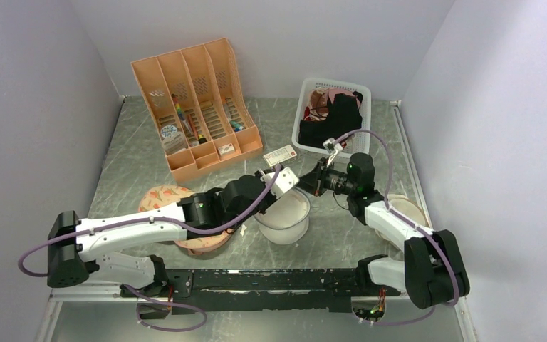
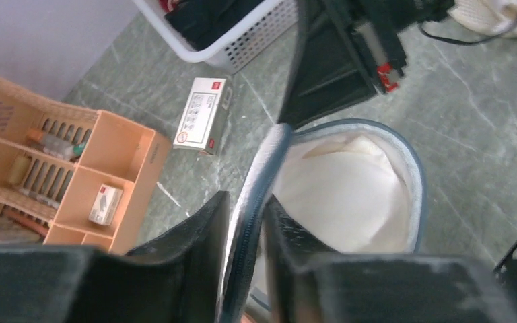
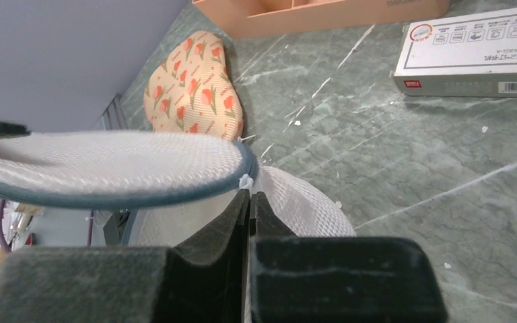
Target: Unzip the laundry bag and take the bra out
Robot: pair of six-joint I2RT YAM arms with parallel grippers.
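A small white box [image 3: 474,50] carries a red logo, icon panels and a barcode, its print too small to read.

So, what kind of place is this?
Probably a laboratory test cell: plain walls box in a grey table with staged props, an orange file organizer and a white basket of clothes.

The laundry bag [image 1: 281,234] shows white mesh cloth, soft and matt. Table [image 1: 132,160] is smooth marbled grey with a slight sheen; basket [image 1: 300,121] is white perforated plastic.
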